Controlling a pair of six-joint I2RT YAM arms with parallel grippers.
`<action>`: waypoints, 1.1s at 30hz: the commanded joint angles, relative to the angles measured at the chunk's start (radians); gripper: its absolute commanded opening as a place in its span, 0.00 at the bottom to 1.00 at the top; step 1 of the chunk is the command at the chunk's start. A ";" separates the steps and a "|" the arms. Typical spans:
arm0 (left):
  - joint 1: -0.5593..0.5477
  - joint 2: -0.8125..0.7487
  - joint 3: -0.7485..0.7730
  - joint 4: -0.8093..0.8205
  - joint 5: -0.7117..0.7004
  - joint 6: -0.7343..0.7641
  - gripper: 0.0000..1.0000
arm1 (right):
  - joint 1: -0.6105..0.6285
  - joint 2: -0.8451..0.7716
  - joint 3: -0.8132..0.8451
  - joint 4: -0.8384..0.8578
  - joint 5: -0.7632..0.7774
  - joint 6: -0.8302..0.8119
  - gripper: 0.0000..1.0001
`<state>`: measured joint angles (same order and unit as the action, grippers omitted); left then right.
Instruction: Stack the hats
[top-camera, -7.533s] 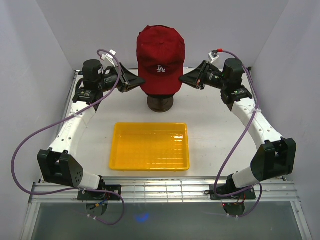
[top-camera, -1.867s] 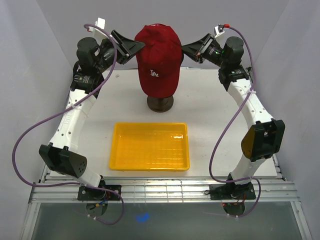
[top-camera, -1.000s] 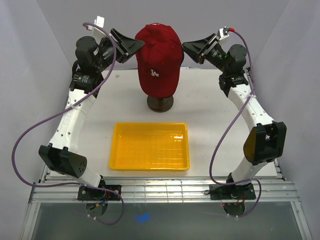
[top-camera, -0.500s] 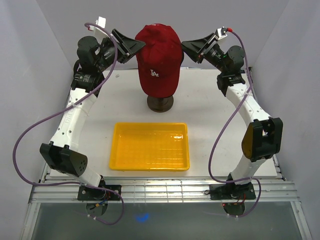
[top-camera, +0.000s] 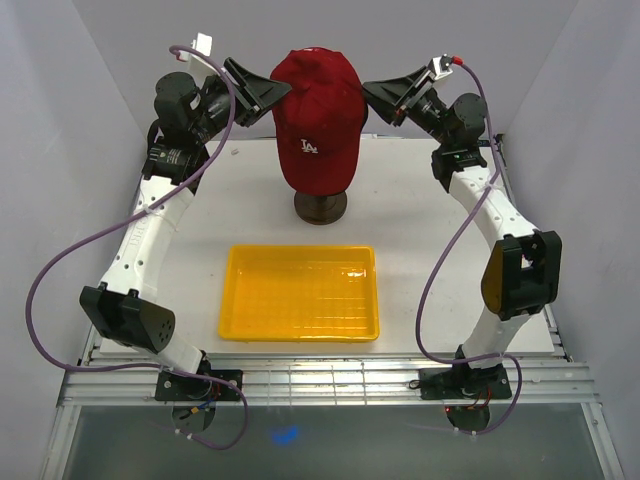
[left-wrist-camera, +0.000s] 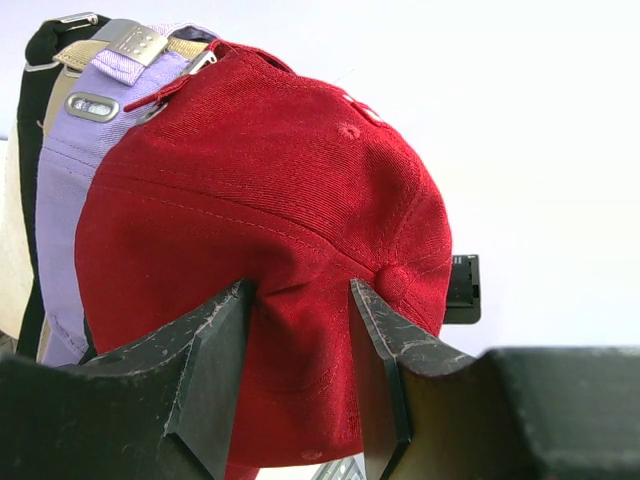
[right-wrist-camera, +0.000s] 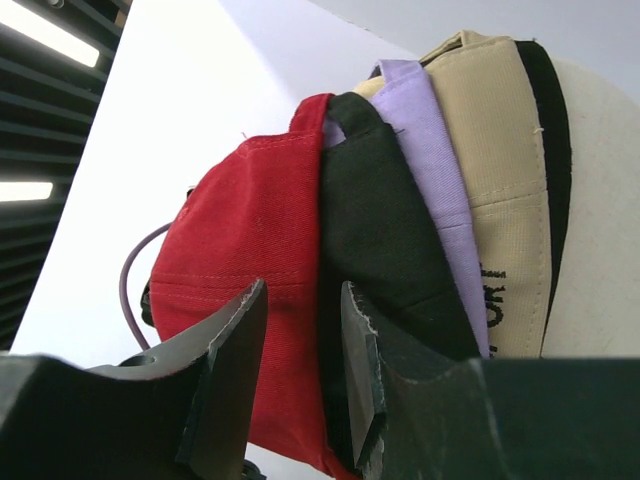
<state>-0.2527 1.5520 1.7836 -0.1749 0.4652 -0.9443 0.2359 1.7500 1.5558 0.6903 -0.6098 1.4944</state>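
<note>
The red hat (top-camera: 318, 100) with a white "LA" logo sits on top of the stack on the cream mannequin head (right-wrist-camera: 600, 200). Under it, the right wrist view shows the edges of the black hat (right-wrist-camera: 385, 220), the lavender hat (right-wrist-camera: 430, 140) and the tan hat (right-wrist-camera: 495, 150). My left gripper (top-camera: 284, 93) is part open at the red hat's crown (left-wrist-camera: 260, 180), its fingers (left-wrist-camera: 298, 290) apart. My right gripper (top-camera: 368, 92) is open just beside the hat's right side, its jaws (right-wrist-camera: 305, 290) apart and touching nothing.
A yellow tray (top-camera: 300, 292) lies on the white table in front of the head's dark stand (top-camera: 320, 207). Grey walls enclose the back and sides. Purple cables loop off both arms.
Both grippers have risen from the hat's lower sides to its upper sides, and the hat has turned so the logo sits further left. In the last second only the right wrist shifted slightly.
</note>
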 joint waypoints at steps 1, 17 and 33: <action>-0.007 -0.004 0.022 0.023 0.015 -0.001 0.54 | 0.003 0.003 0.018 0.046 -0.010 0.003 0.41; -0.007 -0.003 0.014 0.025 0.015 -0.001 0.54 | 0.019 -0.001 -0.006 0.155 -0.004 0.061 0.42; -0.007 -0.003 0.008 0.023 0.015 -0.002 0.54 | 0.020 -0.006 -0.031 0.170 0.012 0.070 0.22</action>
<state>-0.2527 1.5597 1.7836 -0.1711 0.4717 -0.9478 0.2520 1.7733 1.5238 0.8124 -0.6083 1.5684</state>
